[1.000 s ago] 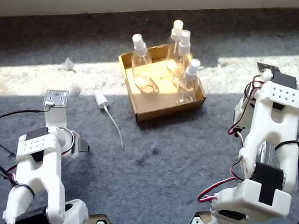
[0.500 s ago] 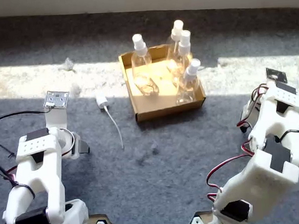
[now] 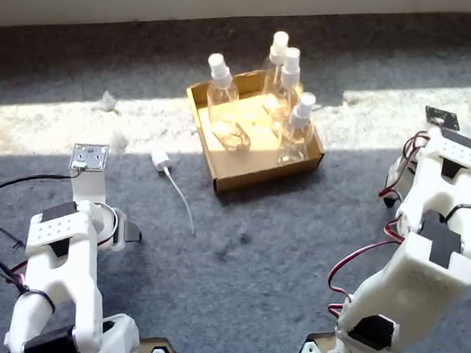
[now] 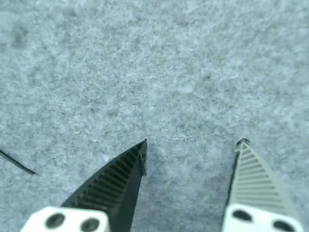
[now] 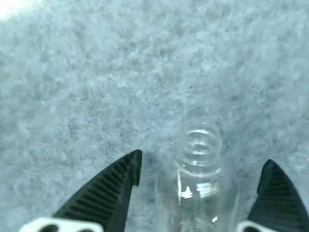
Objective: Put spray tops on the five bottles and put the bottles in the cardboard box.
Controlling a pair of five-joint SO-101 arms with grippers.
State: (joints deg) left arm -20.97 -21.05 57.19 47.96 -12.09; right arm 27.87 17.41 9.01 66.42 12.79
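A cardboard box (image 3: pixel 235 172) sits on the grey carpet at the middle back, with several clear bottles (image 3: pixel 295 128) standing in it, each with a white spray top. A loose spray top (image 3: pixel 161 158) with its long thin tube lies on the carpet left of the box. An uncapped clear bottle (image 5: pixel 200 186) with a bare threaded neck lies between the jaws of my right gripper (image 5: pixel 203 159), which is open around it without touching. Over bare carpet at the front left, my left gripper (image 4: pixel 190 142) is open and holds nothing.
The right arm (image 3: pixel 434 235) fills the front right and the left arm (image 3: pixel 61 277) the front left. A small white scrap (image 3: pixel 106 99) lies on the sunlit strip at the back left. Open carpet lies between the arms in front of the box.
The right arm has lowered its gripper to the carpet on the right. The left arm, the box and the loose spray top have not moved.
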